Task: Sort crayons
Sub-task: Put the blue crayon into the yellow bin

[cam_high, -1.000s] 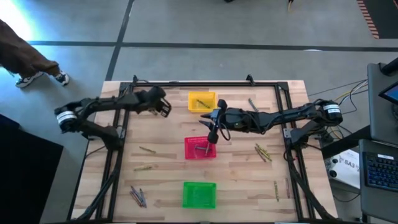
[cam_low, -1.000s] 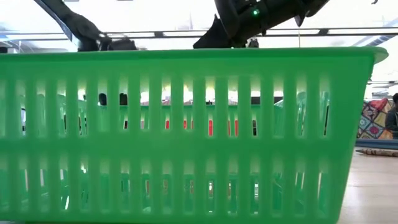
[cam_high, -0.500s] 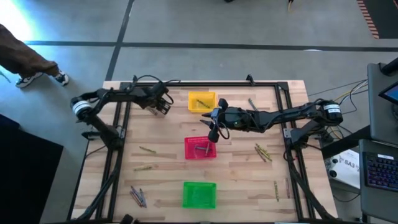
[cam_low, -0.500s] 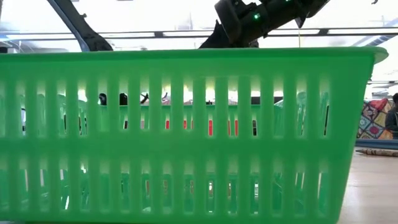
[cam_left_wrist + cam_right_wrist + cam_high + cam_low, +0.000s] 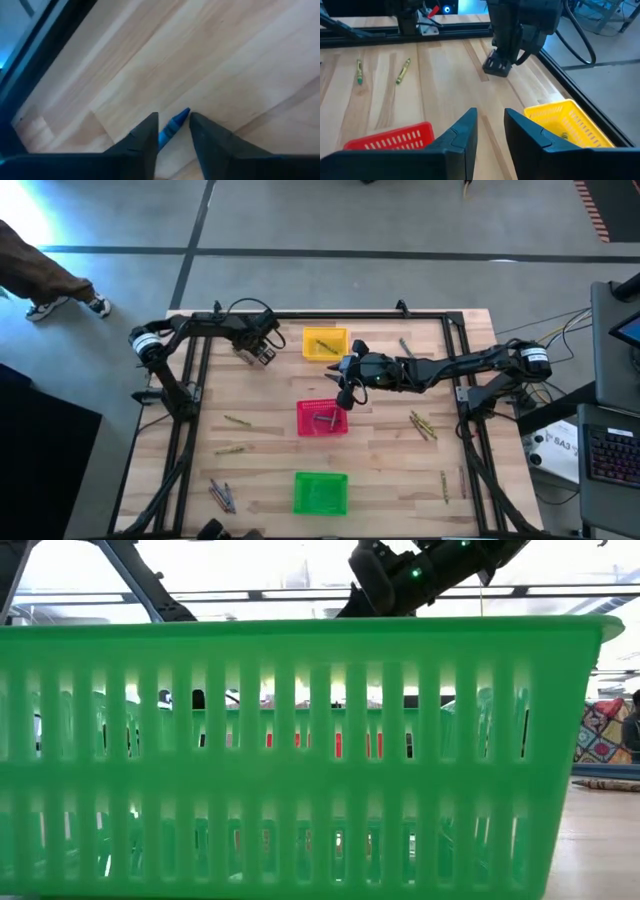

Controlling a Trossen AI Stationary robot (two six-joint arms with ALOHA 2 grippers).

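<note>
Left hand (image 5: 172, 131) now farther back, fingers closing around a blue crayon (image 5: 172, 125).

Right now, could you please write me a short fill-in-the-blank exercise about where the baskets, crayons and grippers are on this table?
1. The crayon between the left gripper's fingers is ____ in colour.
2. In the high view, the basket between the yellow basket and the green basket is ____.
3. The right gripper hangs beside the far edge of the ____ basket.
4. The left gripper is at the table's far-left corner, beside the ____ basket.

Missing words: blue; red; red; yellow
</note>
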